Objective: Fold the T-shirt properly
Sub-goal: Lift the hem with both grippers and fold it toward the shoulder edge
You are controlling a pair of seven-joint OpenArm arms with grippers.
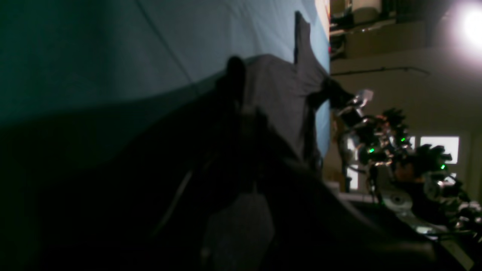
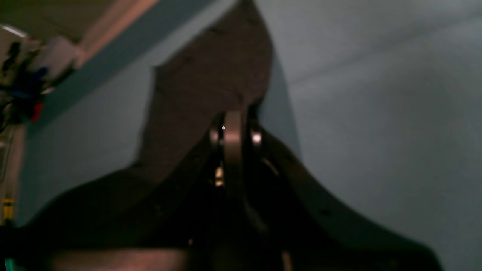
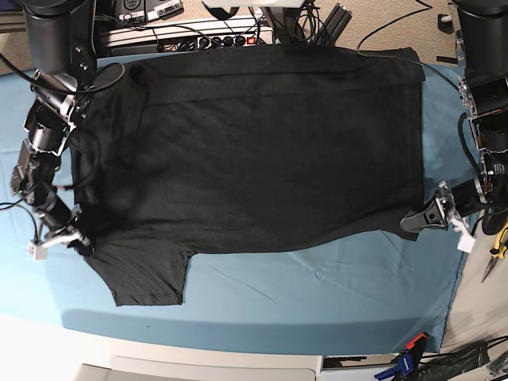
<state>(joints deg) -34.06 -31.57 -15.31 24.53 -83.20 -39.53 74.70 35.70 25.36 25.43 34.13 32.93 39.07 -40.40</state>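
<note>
The black T-shirt is held up along its front edge by both grippers, plain side up, over the teal cloth. One sleeve points to the front left. My left gripper is at the shirt's front right corner and is shut on the fabric there. In the left wrist view its dark fingers pinch the shirt. My right gripper is at the shirt's left edge, by the sleeve, shut on the fabric. In the right wrist view its fingers close on black cloth, with the sleeve beyond.
A power strip and cables lie along the table's back edge. Yellow-handled pliers sit off the right edge. A clamp holds the teal cloth at the front right. The right arm shows in the left wrist view.
</note>
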